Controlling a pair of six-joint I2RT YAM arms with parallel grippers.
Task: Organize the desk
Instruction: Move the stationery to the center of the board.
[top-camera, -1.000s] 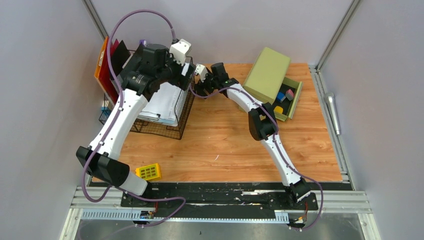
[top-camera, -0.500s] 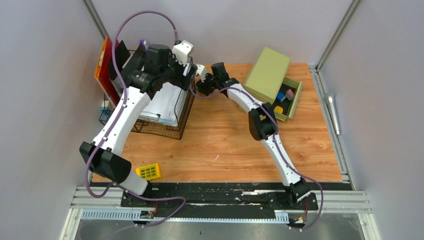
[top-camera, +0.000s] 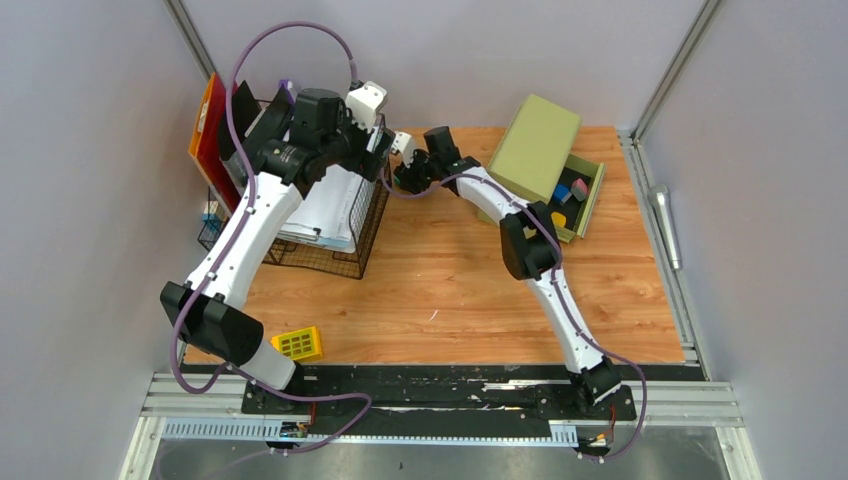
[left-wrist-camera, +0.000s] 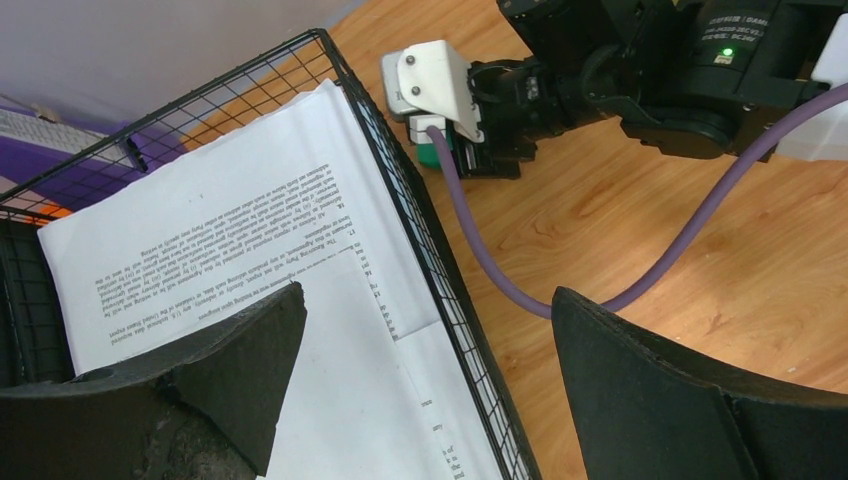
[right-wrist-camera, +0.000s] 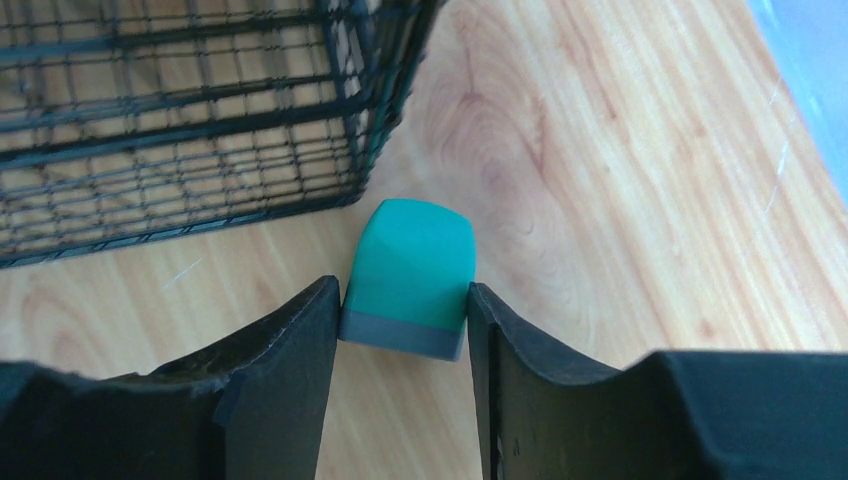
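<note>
- My right gripper (right-wrist-camera: 402, 295) has a green block (right-wrist-camera: 410, 262) pinched between its fingers. Both pads sit flush on the block's sides at the lower centre of the wrist view.
- The block lies on the desk (top-camera: 450, 280), which fills the middle of the top view, with its rail along the bottom edge. The block sits just beside the corner of the wire basket (right-wrist-camera: 200, 120).
- I judge the grip square enough, so I would lift straight up before swinging, to keep my fingers from snagging the mesh.
- My left gripper (left-wrist-camera: 428, 300) hangs wide apart and holds nothing. It is over the papers (left-wrist-camera: 220, 220) in the basket, near my right wrist.
- I would hold the left arm where it is while the right one retreats, because the two wrists crowd each other at the upper centre of the top view.
- The likely destination is the open drawer of the green cabinet (top-camera: 535, 150) at the upper right, which already holds coloured pieces.
</note>
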